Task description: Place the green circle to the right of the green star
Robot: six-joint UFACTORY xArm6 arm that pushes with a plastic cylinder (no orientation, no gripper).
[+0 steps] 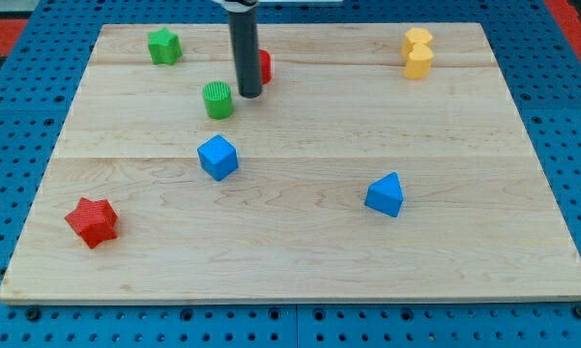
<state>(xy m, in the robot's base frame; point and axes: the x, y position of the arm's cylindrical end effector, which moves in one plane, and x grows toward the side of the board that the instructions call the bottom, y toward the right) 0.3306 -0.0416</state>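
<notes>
The green circle (217,100) stands on the wooden board in the upper left part of the view. The green star (163,45) lies near the board's top left corner, up and to the left of the circle. My tip (250,95) rests on the board just to the right of the green circle, close to it with a narrow gap. The rod rises from there to the view's top edge. A red block (264,66) sits right behind the rod and is partly hidden by it.
A blue cube (217,157) lies below the green circle. A blue block (385,195) sits right of centre. A red star (92,221) is at the lower left. A yellow block (418,52) is at the top right. The board (300,261) lies on a blue pegboard.
</notes>
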